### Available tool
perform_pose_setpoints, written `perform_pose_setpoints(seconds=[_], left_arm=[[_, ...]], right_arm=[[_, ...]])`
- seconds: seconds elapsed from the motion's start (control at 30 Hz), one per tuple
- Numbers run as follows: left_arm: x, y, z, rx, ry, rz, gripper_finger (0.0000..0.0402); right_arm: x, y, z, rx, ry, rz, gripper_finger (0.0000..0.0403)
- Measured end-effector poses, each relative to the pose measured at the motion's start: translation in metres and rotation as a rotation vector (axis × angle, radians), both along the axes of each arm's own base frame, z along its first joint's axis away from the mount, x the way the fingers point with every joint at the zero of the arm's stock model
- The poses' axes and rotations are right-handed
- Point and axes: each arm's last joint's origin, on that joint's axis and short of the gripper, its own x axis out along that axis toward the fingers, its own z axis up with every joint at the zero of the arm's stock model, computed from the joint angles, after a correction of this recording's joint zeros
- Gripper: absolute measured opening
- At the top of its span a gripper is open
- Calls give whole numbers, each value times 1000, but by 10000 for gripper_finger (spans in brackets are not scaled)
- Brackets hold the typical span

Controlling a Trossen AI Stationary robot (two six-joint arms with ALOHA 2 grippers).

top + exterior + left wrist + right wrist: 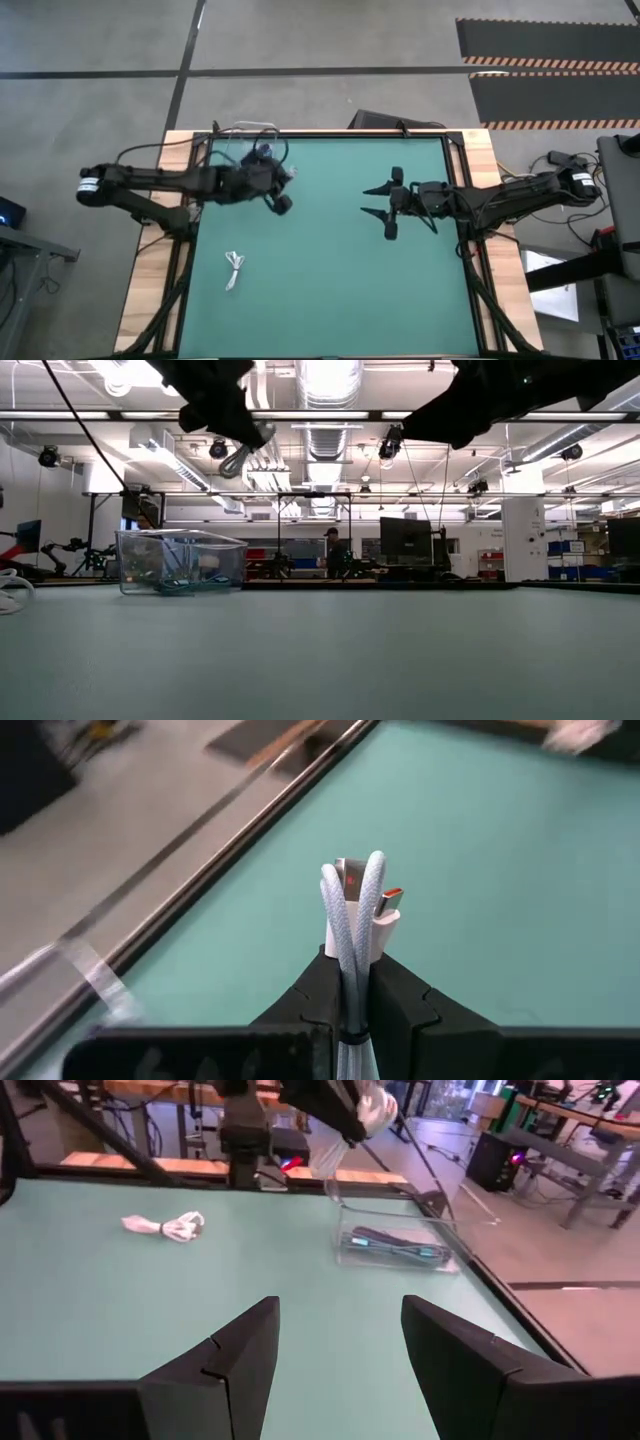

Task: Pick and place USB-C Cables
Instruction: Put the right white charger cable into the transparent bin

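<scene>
The white cable (pixel 352 925) looked braided and cloth-like, matt, with a smooth plastic plug. The fingers (pixel 310 995) gripping it were matt black plastic. The worktop (pixel 330 280) was smooth matt teal, edged in pale wood. The bin (pixel 395 1240) was clear glossy plastic.

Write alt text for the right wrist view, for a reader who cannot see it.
The right gripper hangs with jaws half open and empty above the green table. Ahead, a clear bin near the table's edge holds dark and teal cables, and a white cable bundle lies loose on the mat. The left gripper holds another white cable above the bin.
</scene>
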Motion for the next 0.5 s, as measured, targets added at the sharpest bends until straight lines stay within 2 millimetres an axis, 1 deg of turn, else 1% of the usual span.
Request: perform_pose_setpoints(seconds=[0.27, 0.5], left_arm=[[-12, 46, 19, -52, 258, 141, 15], [-26, 91, 29, -103, 369, 203, 15]], right_arm=[[-1, -2, 0, -8, 6, -5, 203], [-1, -2, -1, -8, 24, -6, 203]])
